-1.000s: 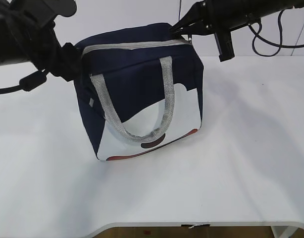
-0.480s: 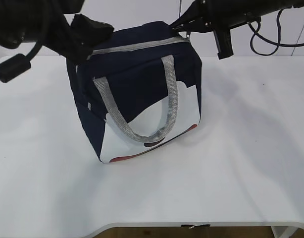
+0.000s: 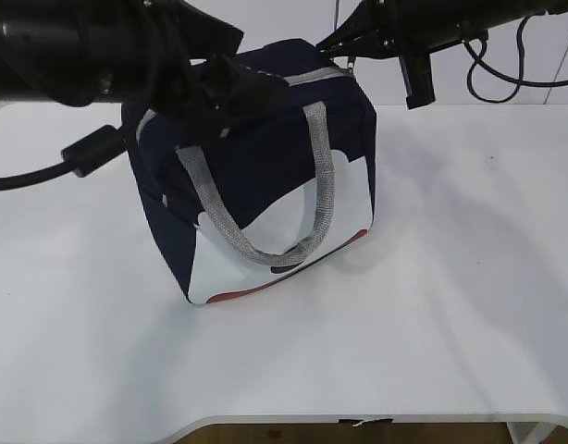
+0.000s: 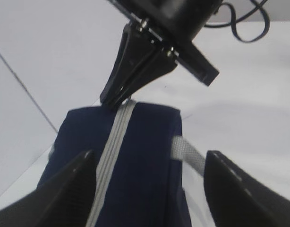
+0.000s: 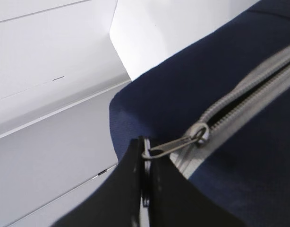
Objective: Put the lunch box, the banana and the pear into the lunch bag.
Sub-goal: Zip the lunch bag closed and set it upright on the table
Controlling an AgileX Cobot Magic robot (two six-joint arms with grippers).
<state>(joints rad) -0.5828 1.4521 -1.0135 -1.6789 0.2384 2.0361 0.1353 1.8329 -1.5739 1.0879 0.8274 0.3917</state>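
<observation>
lunch bag [image 3: 265,176], ring pull [image 5: 175,143] (zipper's) – in right gripper [image 5: 145,161]

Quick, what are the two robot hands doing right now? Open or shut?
Left gripper: open, fingers spread above the lunch bag, holding nothing.
Right gripper: shut on the zipper pull.

Navy lunch bag [image 3: 265,176] upright on table, zipper nearly closed, grey handles drooping.

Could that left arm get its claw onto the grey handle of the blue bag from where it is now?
Probably yes. The left claw hangs open just above the bag, and the grey handle lies on the side facing us with nothing covering it. The right claw is busy at the far corner, pinching the zip ring.
</observation>
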